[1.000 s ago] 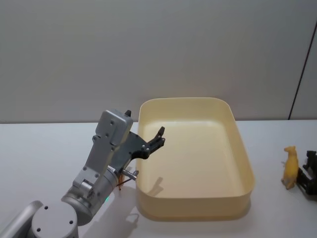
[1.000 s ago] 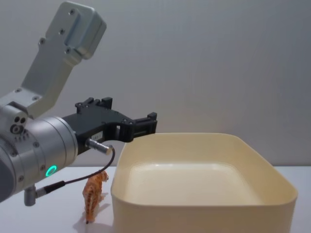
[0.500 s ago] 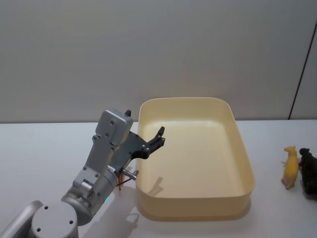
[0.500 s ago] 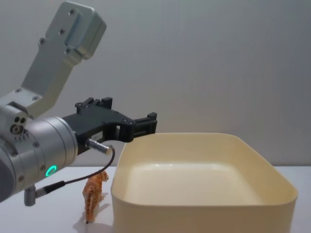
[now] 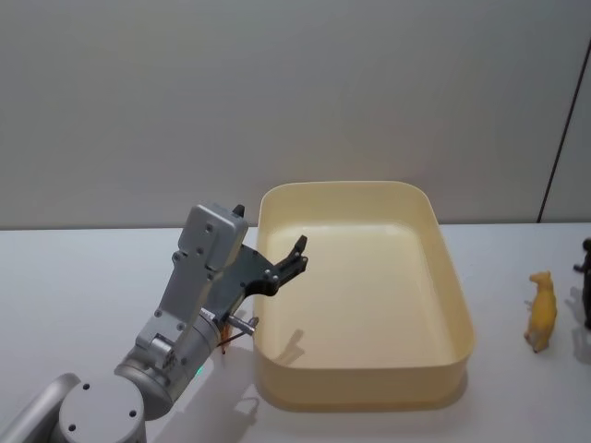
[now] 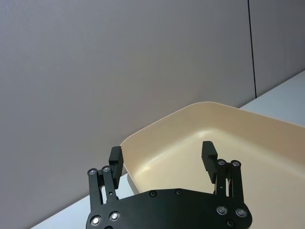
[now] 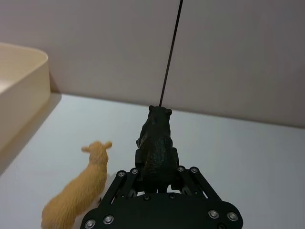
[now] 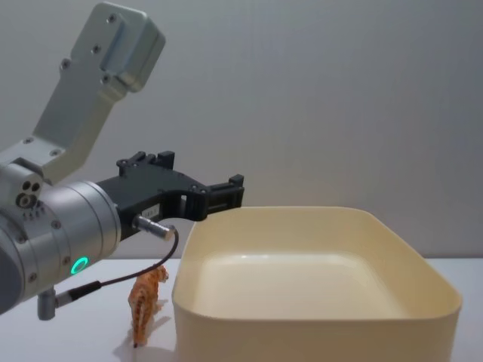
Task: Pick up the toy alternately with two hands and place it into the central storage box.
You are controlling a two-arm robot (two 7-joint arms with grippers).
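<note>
At centre, central storage box [image 5: 457,346]: a pale cream-yellow tub with rounded corners and high smooth walls, sitting on the white table [image 5: 83,277] with its long side running from 6 to 12 o'clock.
left gripper [image 6: 162,155]: mine, carried on the silver arm [image 8: 53,226] with the green ring light [image 8: 78,265]. It hovers above the box's 9 o'clock wall, released, with the flat fingers spread wide and the tips pointing toward 1 o'clock, to the back wall.
right gripper [image 7: 155,167]: mine, out at the table's 3 o'clock side, well apart from the box. It is clenched on the black bear toy [image 7: 156,133], one finger against each flank.
black bear toy: upright between my right fingers, head pointing away from the wrist. I cannot tell whether its feet touch the table.
yellow toy [image 5: 541,312]: standing on the table at 3 o'clock of the box, between the box wall and the bear; just beside the bear, apart from the wall.
orange tiger toy [image 8: 147,302]: standing on the table at 8 o'clock of the box, just beside its outer wall and under my left arm's cable [image 8: 121,279]; apart from my left fingers.
</note>
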